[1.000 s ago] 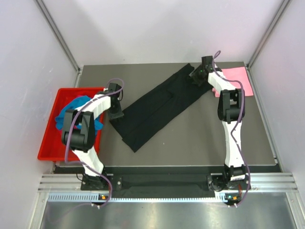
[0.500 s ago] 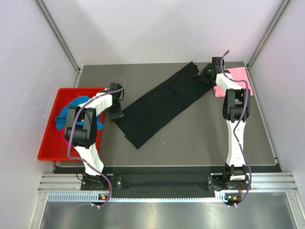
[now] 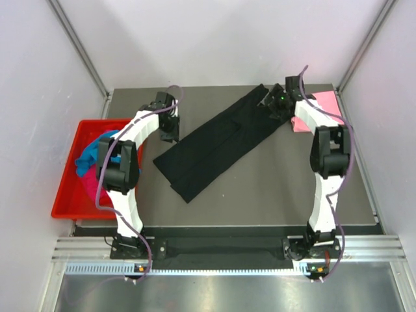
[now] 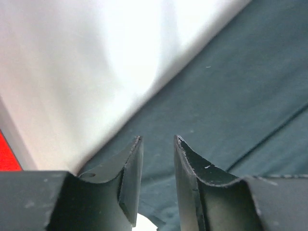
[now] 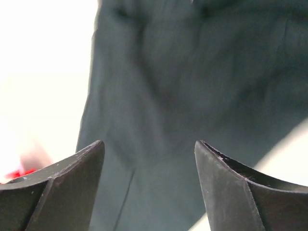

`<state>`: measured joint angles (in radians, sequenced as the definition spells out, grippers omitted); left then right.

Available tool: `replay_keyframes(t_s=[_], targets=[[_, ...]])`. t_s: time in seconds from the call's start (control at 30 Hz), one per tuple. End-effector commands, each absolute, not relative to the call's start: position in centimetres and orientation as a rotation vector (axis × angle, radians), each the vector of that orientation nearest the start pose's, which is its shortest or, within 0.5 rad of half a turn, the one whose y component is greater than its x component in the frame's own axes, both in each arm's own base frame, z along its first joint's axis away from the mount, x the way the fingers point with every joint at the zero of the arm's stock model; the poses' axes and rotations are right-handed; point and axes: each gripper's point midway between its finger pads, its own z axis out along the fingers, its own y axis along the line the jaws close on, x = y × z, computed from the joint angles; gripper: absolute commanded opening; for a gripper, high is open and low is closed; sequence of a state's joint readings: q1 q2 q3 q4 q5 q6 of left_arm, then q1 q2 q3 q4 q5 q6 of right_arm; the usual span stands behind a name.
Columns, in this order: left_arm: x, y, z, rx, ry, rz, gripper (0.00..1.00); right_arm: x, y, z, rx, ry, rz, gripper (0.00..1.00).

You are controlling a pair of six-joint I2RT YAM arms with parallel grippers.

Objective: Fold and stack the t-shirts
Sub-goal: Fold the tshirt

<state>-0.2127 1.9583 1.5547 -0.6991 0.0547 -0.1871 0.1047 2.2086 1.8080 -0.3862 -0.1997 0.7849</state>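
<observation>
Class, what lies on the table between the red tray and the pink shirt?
The black shirt, a long diagonal strip; the top view shows it. The left arm and right arm reach in above that stretch too.

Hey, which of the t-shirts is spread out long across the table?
The black t-shirt, a diagonal strip mid-table. The pink t-shirt lies folded at the far right; the turquoise t-shirt and magenta t-shirt sit bunched in the red tray.

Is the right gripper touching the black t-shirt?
Cannot tell. Right wrist view shows the right gripper open over the black t-shirt, nothing between its jaws; tip contact unclear.
</observation>
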Motion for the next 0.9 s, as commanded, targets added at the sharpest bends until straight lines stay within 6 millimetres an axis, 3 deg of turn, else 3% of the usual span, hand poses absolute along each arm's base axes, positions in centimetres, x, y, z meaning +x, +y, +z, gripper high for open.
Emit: replay_keyframes(t_s=[0.0, 0.03, 0.07, 0.1, 0.17, 0.23, 0.33, 0.57, 0.87], targets=[[42.9, -9.5, 6.5, 0.107, 2.732, -0.106, 0.37, 52.6, 13.5, 14.7, 0.611, 2.296, 0.661, 0.77], [43.0, -8.7, 6.4, 0.096, 2.733, -0.048, 0.37, 51.6, 14.1, 15.7, 0.585, 2.288, 0.68, 0.77], [42.7, -8.3, 6.2, 0.09, 2.742, -0.027, 0.38, 50.5, 14.9, 15.5, 0.567, 2.3, 0.696, 0.77], [42.5, -8.1, 5.9, 0.072, 2.752, -0.015, 0.38, 48.2, 16.2, 13.3, 0.555, 2.365, 0.705, 0.77], [41.5, -7.3, 5.1, 0.027, 2.796, 0.021, 0.38, 46.5, 17.5, 14.0, 0.535, 2.34, 0.753, 0.77], [40.2, -6.7, 3.8, 0.008, 2.861, 0.065, 0.36, 44.1, 18.6, 12.2, 0.551, 2.368, 0.771, 0.77], [39.2, -5.4, 2.6, -0.014, 2.905, 0.156, 0.36, 42.5, 19.7, 11.2, 0.545, 2.383, 0.818, 0.76], [38.1, -3.0, 2.7, -0.182, 2.906, 0.128, 0.36, 41.1, 19.6, 11.9, 0.488, 2.376, 0.809, 0.76], [36.6, -1.0, 2.2, -0.189, 2.944, 0.287, 0.35, 41.0, 19.1, 12.2, 0.476, 2.38, 0.777, 0.76]])
